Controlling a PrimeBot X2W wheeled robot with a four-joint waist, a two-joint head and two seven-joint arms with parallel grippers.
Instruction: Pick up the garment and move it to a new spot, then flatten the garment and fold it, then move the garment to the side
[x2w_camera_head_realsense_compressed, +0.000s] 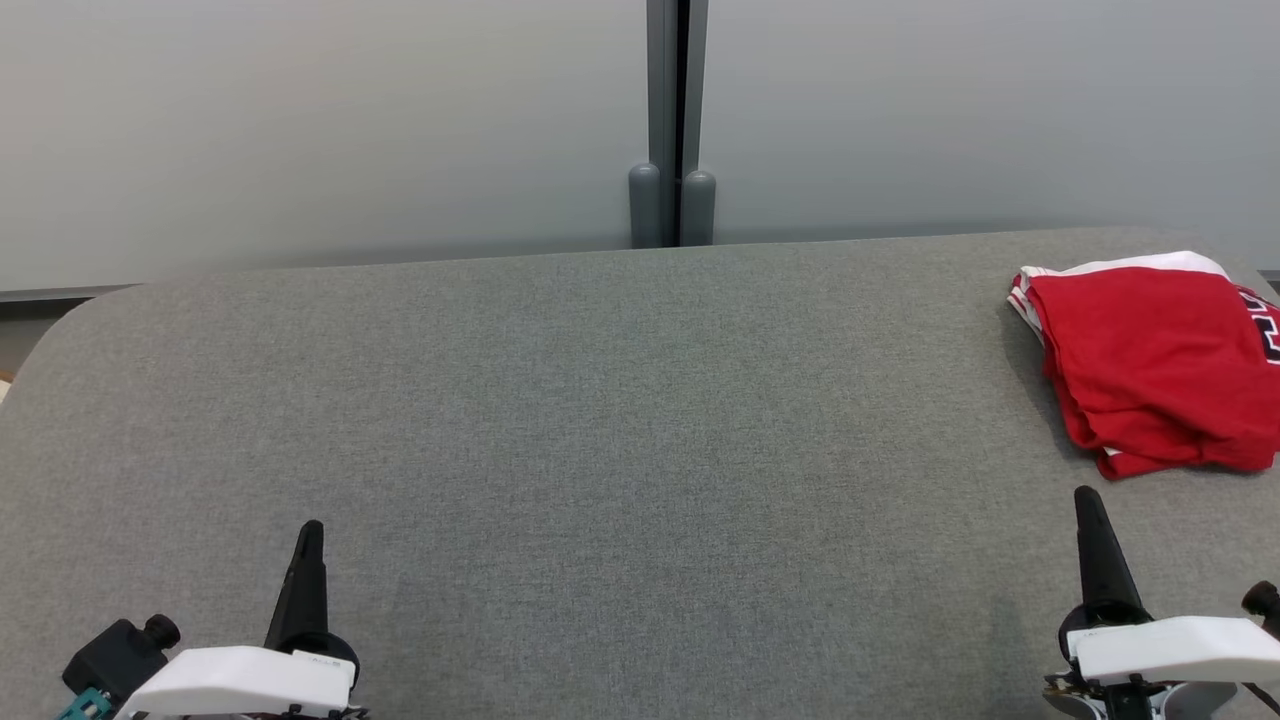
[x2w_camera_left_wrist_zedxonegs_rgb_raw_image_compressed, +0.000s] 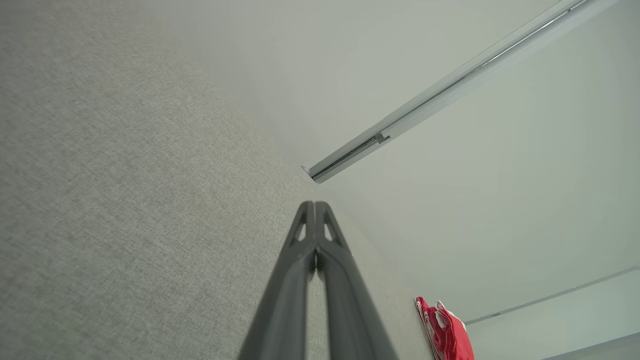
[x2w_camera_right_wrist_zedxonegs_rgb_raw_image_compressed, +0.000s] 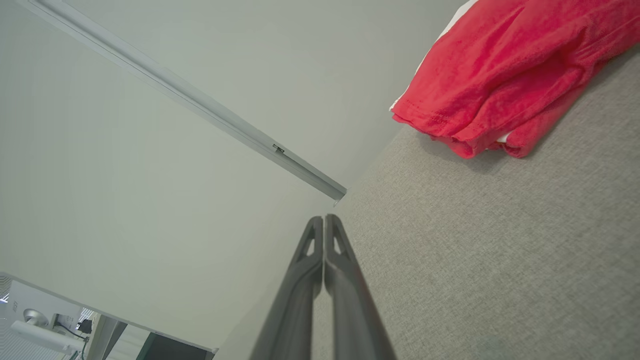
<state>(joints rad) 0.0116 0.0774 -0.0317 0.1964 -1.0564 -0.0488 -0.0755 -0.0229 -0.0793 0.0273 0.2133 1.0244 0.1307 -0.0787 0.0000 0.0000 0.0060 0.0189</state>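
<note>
Red fabric garment with white trim (x2w_camera_head_realsense_compressed: 1150, 365) lies folded in a compact stack at the far right corner of the grey cloth-covered table (x2w_camera_head_realsense_compressed: 600, 400). Its right side runs out of the head view, so its long axis cannot be fixed. The part seen runs roughly from the table's near side toward its far side. The right gripper (x2w_camera_head_realsense_compressed: 1088, 505) sits at the table's near right edge, its two dark fingers pressed together on nothing, tips pointing at the far edge. The garment is ahead of those tips and slightly to the right, apart from them, with bare table between. The left gripper (x2w_camera_head_realsense_compressed: 310, 535) is at the table's near left edge, fingers likewise together and empty, well apart from the garment. Judgement: the right arm is plainly nearer. The reach goes forward and a little rightward toward the layered near hem, and the fingers must part first.
</note>
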